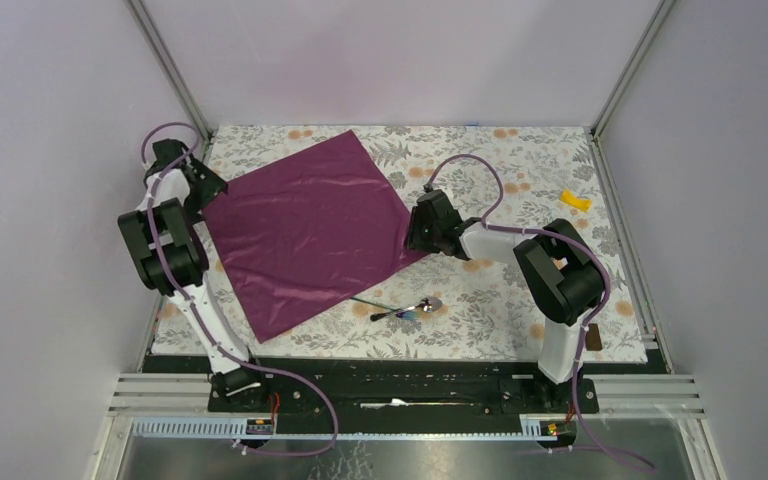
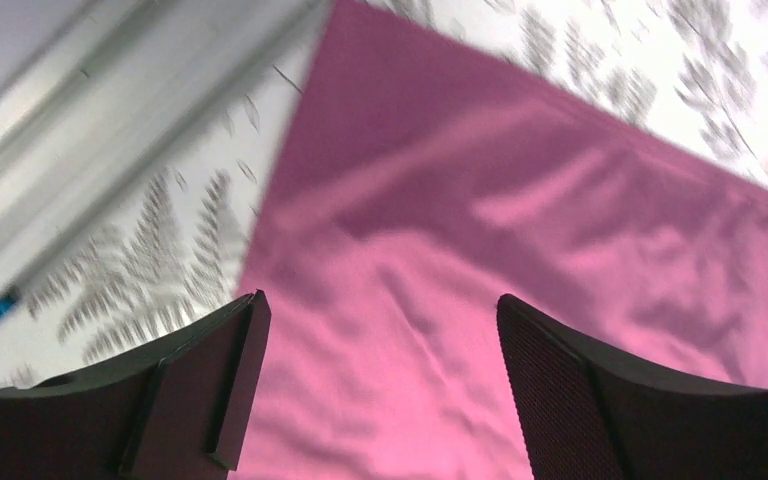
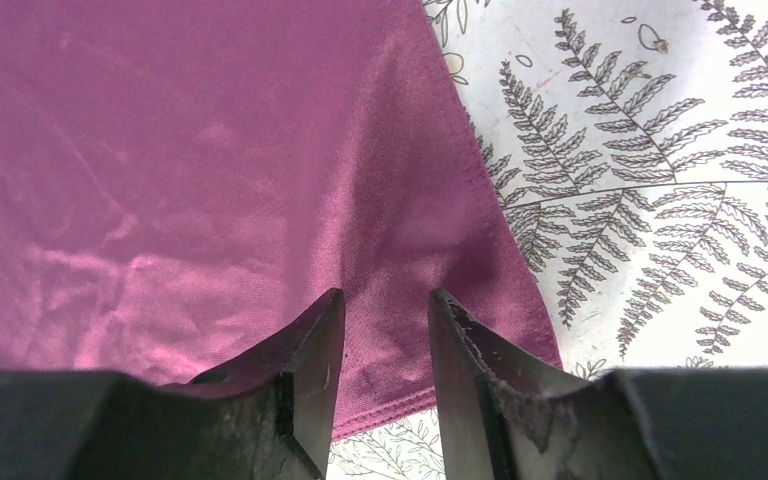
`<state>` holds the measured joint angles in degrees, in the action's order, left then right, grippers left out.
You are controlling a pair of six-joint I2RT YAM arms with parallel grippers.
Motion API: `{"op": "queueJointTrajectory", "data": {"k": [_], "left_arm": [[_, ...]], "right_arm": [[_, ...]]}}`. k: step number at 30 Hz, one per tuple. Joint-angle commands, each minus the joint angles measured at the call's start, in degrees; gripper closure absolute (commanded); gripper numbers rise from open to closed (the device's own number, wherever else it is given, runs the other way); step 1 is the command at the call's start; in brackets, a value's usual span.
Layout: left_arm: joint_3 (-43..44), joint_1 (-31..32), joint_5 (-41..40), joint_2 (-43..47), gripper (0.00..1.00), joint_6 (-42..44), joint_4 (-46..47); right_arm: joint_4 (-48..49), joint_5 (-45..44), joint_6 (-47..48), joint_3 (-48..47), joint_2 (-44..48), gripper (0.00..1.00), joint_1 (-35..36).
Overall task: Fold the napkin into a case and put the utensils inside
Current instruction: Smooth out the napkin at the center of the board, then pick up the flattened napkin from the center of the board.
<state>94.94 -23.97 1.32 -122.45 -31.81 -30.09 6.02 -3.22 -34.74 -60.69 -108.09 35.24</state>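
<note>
Top external view: dark purple soft cloth napkin (image 1: 308, 232) lies unfolded, flat on floral tablecloth (image 1: 520, 290); shiny metal utensils (image 1: 405, 309) sit just near of it. Right gripper (image 3: 380, 375) is part open at napkin's right corner; left gripper (image 2: 380, 390) gapes above left edge. Folding not yet begun; next, straighten napkin.

I see even, bright overhead light, soft shadows; sheen streaks on napkin (image 1: 305, 230); my left wrist view motion-blurred, tablecloth (image 2: 160, 270) ferns smeared; right wrist view sharp, fingers (image 3: 310, 390) dark
</note>
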Motion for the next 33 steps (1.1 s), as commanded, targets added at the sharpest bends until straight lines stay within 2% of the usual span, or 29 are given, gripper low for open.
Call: {"op": "queueJointTrajectory", "data": {"k": [1, 3, 7, 10, 13, 16, 19, 24, 33], "left_arm": [[-4.9, 4.9, 4.2, 13.1, 0.08, 0.7, 0.7], [-10.2, 7.5, 7.3, 16.2, 0.07, 0.0, 1.6], [-19.4, 11.5, 8.2, 19.4, 0.06, -1.2, 6.7], [-20.7, 11.7, 11.2, 16.5, 0.06, -2.8, 9.8], [-20.5, 12.0, 10.6, 14.0, 0.06, -4.5, 10.9], [-23.1, 11.9, 10.6, 15.8, 0.05, -6.5, 15.2], [-23.6, 11.6, 9.5, 16.3, 0.04, -7.4, 16.7], [-22.2, 9.8, 10.7, 13.2, 0.03, -8.9, 17.7], [-11.6, 9.5, 9.1, 3.5, 0.04, -7.6, 14.9]], "right_arm": [[-2.9, 1.4, 1.5, -2.0, -1.2, 0.56, 1.0], [-3.6, 1.9, 1.8, -2.5, -1.2, 0.55, 1.1], [-4.7, 3.1, 3.5, -3.5, -0.4, 0.52, 1.6], [-5.7, 4.7, 7.8, -5.2, 0.8, 0.44, 2.2], [-7.8, 5.3, 11.4, -8.5, 1.1, 0.36, 2.2], [-8.6, 6.7, 14.7, -15.2, -0.9, 0.33, 2.2], [-11.4, 7.5, 16.8, -24.6, -7.1, 0.36, 2.2], [-16.7, 8.3, 17.3, -41.1, -18.0, 0.46, 2.2], [-21.9, 3.8, 17.5, -63.3, -33.1, 0.52, 2.2]]}}
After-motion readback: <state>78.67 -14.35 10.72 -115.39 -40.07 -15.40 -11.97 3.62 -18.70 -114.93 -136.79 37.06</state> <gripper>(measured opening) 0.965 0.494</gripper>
